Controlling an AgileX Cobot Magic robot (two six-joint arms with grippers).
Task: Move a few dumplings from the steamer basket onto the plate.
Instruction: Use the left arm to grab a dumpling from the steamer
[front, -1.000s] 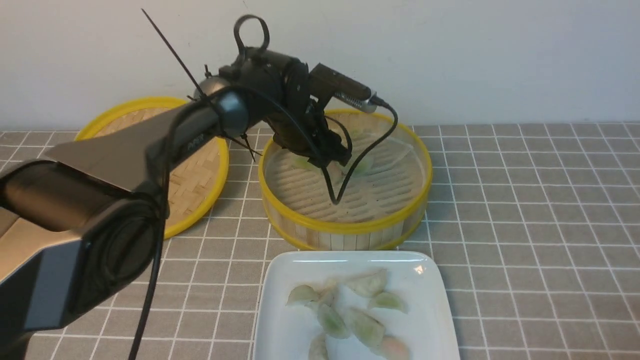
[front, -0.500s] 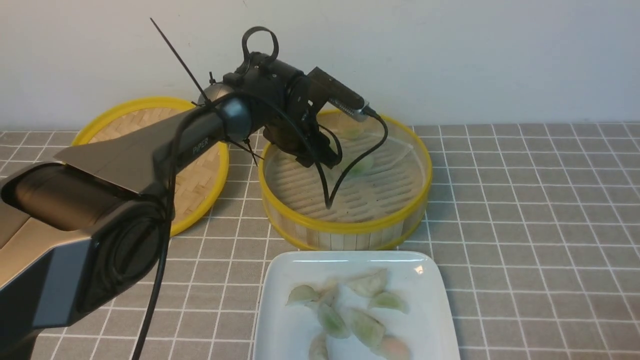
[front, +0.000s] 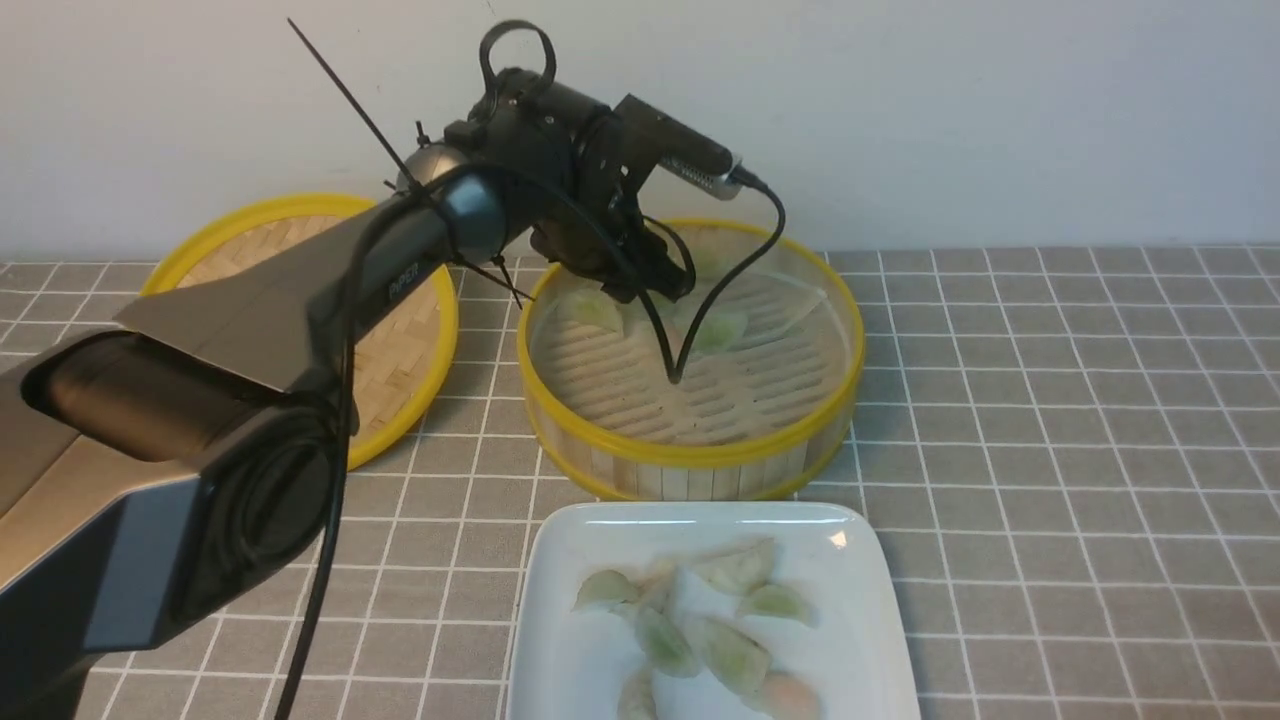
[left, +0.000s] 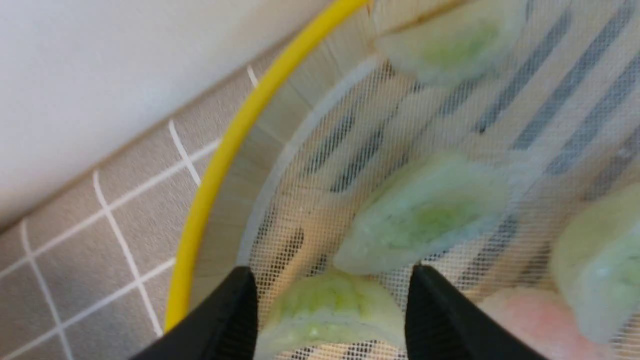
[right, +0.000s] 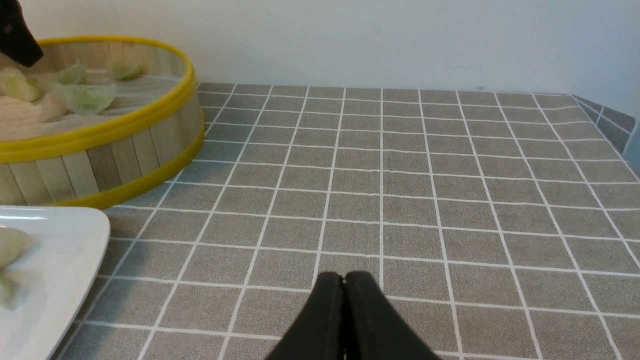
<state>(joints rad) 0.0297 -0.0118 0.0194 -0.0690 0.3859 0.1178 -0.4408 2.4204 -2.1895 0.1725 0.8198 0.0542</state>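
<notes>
At the far left a woven, yellow-rimmed lid (front: 400, 370) stood on the grey tiled surface (front: 1050, 400), leaning against the wall. The left arm (front: 300, 290) reached across it, and the left tool (front: 655, 288) hung over the back left part of the steamer basket (front: 690, 455), which stood just beside the lid. In the left wrist view its two black fingers (left: 230, 320) stood partly apart with a dumpling (left: 330, 315) between them, touching both its ends, so the tool was holding that piece. Whether it was clear of the floor could not be told. More green-filled dumplings (front: 715, 330) lay on the white mesh liner (left: 450, 125) over the slats, gathered toward the back of the basket. Nearer the camera, just in front of the basket, sat the white plate (front: 860, 620) with a cluster of dumplings (front: 735, 655) on it, one of them pinkish. Off to the right, the right tool (right: 344, 277) hung above bare tiles with its fingers pressed together, holding nothing, the basket and plate well to its left.
</notes>
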